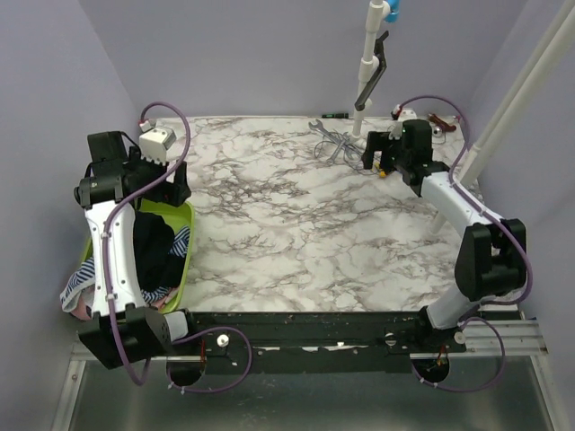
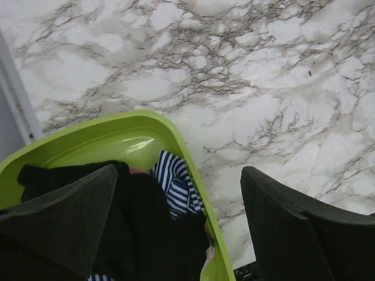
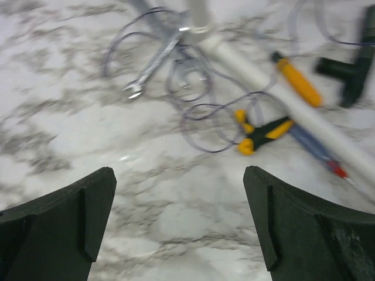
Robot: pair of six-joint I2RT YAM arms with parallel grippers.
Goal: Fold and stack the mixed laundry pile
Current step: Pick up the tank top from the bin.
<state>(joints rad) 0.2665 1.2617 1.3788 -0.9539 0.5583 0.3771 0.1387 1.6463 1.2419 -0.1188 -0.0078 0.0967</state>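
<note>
- The basin sits at the counter's left edge, toward the near corner.
- The laundry pile lies in the basin, spilling over its near rim.
- A wrench and wire loops lie by the far edge, right of centre.

table: smooth, glossy marble-look top with soft glare
basin, under left gripper: lime plastic, smooth, shiny highlights
black garment, below the left finger: soft matt cloth
striped garment, between the fingertips: fine knit cloth, matt
left gripper fingers: matt black, faintly grainy
wrench, ahead of right gripper: bright bare metal
pipe, ahead-right of it: smooth white plastic
pliers: yellow-black grips, blurred, plastic or rubber
</note>
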